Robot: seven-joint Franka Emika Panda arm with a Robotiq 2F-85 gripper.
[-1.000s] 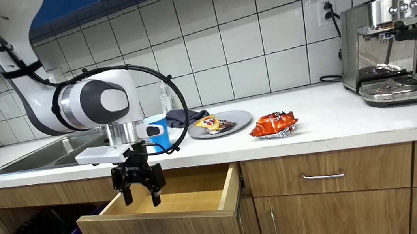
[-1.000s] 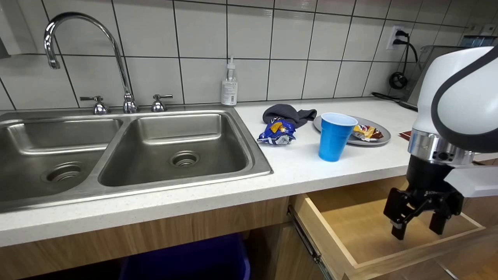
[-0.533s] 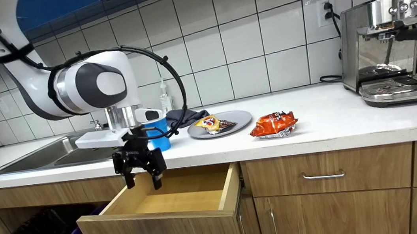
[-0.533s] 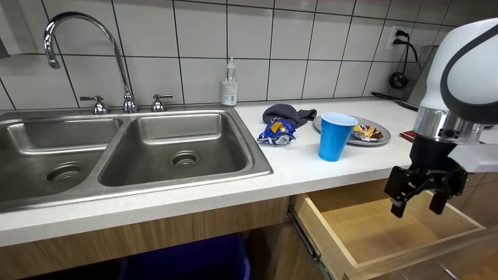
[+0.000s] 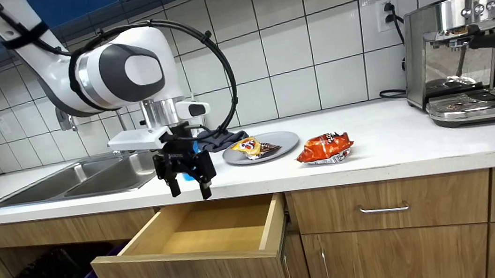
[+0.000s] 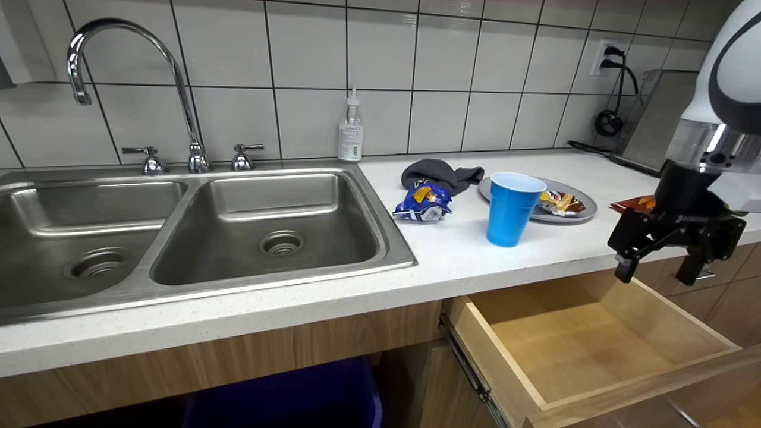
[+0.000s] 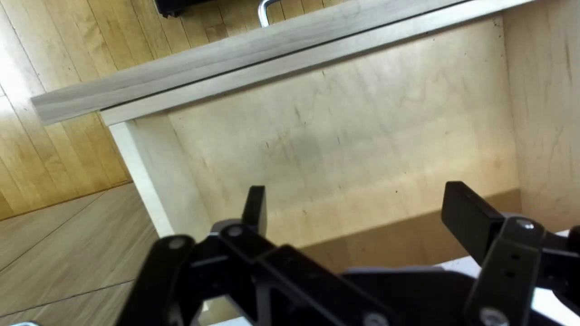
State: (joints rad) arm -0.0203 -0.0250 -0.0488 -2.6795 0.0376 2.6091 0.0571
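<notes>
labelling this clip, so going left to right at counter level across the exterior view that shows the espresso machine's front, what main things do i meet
Sink, end effector, gray plate, orange snack bag, espresso machine.

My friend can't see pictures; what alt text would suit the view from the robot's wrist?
The view looks down into a pulled-out wooden drawer, past a black tool whose two fingers stand spread, holding nothing. Beyond the drawer's front, part of its metal handle and a plank floor show.

Claw (image 6: 656, 274) is mostly black, drawer (image 6: 600, 351) under it's blond woodgrain inside. Cup (image 6: 514, 211) near the claw is bright blue, white inside.
</notes>
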